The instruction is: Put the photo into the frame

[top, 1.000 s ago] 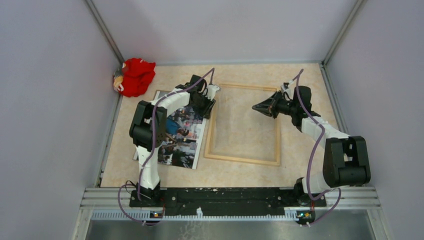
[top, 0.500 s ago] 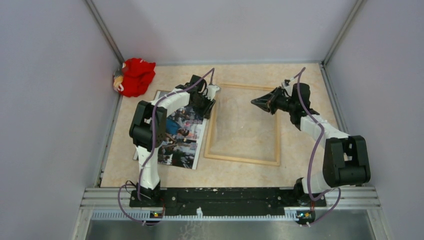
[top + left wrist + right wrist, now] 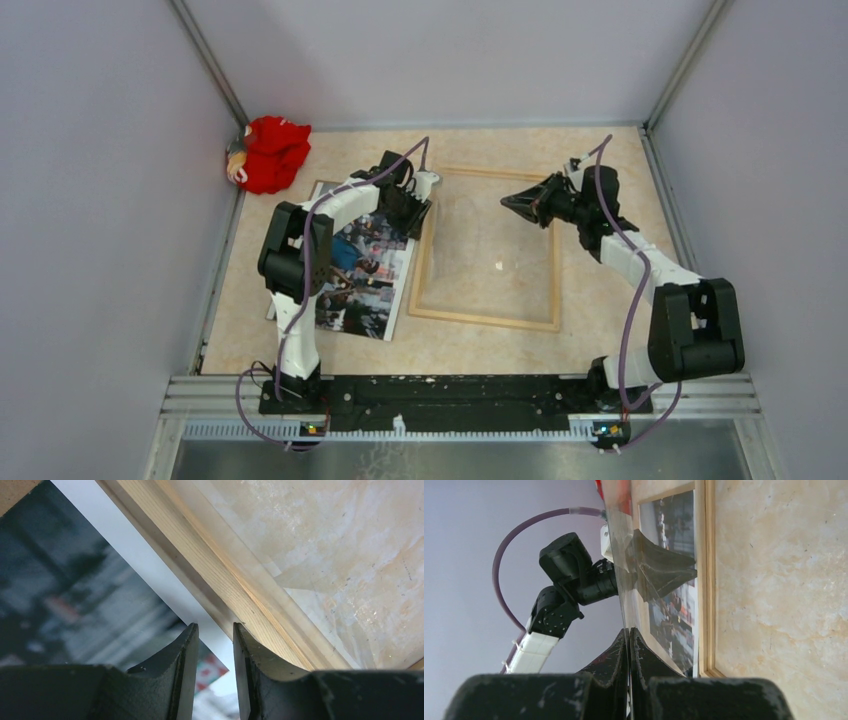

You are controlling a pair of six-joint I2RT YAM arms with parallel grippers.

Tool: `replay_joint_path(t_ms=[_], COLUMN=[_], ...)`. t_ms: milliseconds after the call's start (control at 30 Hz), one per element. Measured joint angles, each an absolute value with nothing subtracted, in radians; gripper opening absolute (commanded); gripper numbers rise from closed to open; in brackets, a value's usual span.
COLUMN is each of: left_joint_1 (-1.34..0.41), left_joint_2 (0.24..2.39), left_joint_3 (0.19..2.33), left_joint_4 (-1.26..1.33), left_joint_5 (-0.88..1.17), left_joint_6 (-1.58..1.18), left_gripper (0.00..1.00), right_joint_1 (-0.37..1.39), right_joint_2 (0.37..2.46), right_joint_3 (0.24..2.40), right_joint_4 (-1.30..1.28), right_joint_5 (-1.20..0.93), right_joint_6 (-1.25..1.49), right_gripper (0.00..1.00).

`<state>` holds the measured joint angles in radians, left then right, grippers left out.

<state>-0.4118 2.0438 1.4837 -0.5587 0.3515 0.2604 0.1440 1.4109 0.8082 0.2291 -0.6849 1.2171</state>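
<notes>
The photo (image 3: pixel 365 270), a glossy print with a white border, lies flat to the left of the frame (image 3: pixel 485 320). My left gripper (image 3: pixel 412 208) is low over the frame's left rail (image 3: pixel 210 565). Its jaws stand a little apart, with the photo's white border (image 3: pixel 145 575) and part of its picture showing in the gap. Over the frame's far right part, my right gripper (image 3: pixel 508 203) is shut on the edge of the clear pane (image 3: pixel 621 555). The pane is tilted up off the frame and mirrors the fingers.
A red cloth bundle (image 3: pixel 272 152) sits in the far left corner. Grey walls close in the table on three sides. A brown board edge (image 3: pixel 12 490) shows beyond the photo. The left arm (image 3: pixel 569 575) stands just behind the raised pane.
My right gripper has moved a little left and up with the pane, tilting it steeper. The left gripper, photo and frame stay where they were.
</notes>
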Motion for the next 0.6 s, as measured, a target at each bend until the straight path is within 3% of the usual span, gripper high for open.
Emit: replay_joint_path(t_ms=[600], left_joint_1=[-0.366], left_joint_2=[2.043], left_joint_3=[1.486], left_joint_4=[-0.601], left_joint_5=[0.392], left_joint_6=[0.26], left_gripper=[0.39], right_joint_1=[0.144], right_joint_2=[1.35], right_joint_3=[0.852], right_joint_4=[0.085], right_joint_5=[-0.688], right_joint_6=[1.148], right_gripper=[0.0])
